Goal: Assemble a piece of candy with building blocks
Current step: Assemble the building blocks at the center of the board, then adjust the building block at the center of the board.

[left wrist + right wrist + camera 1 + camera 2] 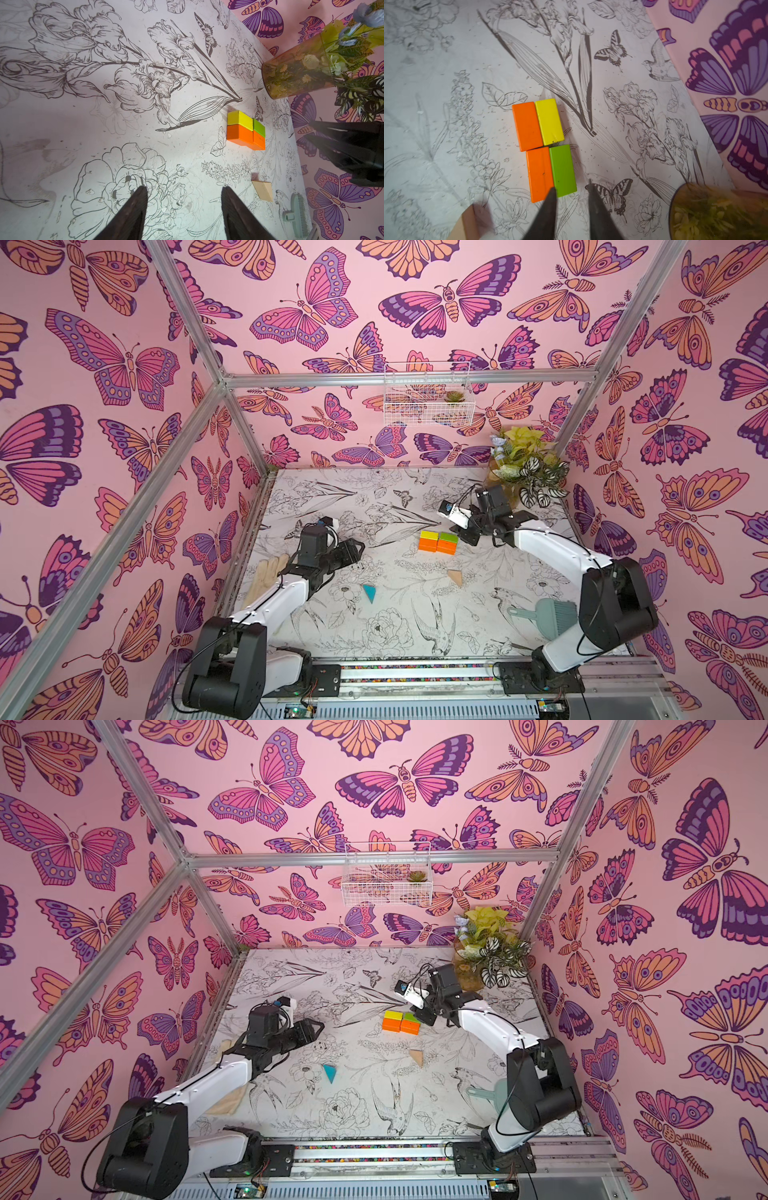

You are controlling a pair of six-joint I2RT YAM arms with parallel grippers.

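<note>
Vase (295,76): holds leafy plants (525,460), far corner of table (374,626).
Wire basket (428,416): one small succulent (454,396) inside.
Left gripper (184,189): fingers wide, empty; teal triangle (369,592) near.
Right gripper (571,187): narrow gap, empty, at end of green brick (562,170).
Brick rectangle (544,149): mid-table.

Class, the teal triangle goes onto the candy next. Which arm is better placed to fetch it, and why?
Probably left: the teal triangle lies nearer the left gripper, whose jaws stand open and empty. The right gripper hangs farther off, beside the green brick.
</note>
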